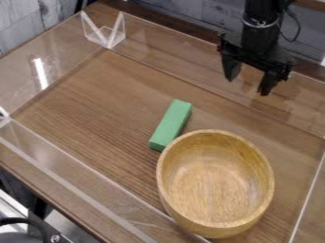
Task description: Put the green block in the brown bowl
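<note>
The green block [170, 124] lies flat on the wooden table, a slim bright bar angled slightly, its lower end close to the rim of the brown bowl [216, 180]. The bowl is a large round light-brown wooden one at the front right, with nothing inside. My black gripper [249, 78] hangs over the table at the upper right, pointing down, its two fingers [230, 69] spread apart with nothing between them. It is well behind and to the right of the block, touching neither block nor bowl.
Clear acrylic walls [51, 66] ring the table surface, with a folded clear piece [105, 30] at the back left corner. A bare stretch of wood [89, 104] lies left of the block.
</note>
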Tool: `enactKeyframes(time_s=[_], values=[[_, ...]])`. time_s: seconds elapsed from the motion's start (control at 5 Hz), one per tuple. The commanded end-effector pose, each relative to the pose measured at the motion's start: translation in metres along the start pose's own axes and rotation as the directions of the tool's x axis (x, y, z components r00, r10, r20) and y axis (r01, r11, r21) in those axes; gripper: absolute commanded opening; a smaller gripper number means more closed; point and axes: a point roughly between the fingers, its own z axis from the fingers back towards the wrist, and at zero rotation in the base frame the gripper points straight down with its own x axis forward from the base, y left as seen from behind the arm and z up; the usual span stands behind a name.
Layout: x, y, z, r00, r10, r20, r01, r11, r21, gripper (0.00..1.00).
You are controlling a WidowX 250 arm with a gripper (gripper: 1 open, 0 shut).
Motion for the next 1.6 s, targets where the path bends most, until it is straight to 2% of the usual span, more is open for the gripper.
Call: enactKeyframes(time_s=[0.0, 0.8, 1.4], values=[[0.011, 0.006, 0.026, 0.995, 0.016, 0.094, -0.016, 1.0, 0.003, 1.0], [0.012, 0.001, 0.035, 0.985, 0.02, 0.172, -0.02, 1.0, 0.002, 1.0], [0.006, 0.024, 0.033, 0.986, 0.06, 0.157, -0.061, 0.998, 0.003, 1.0]])
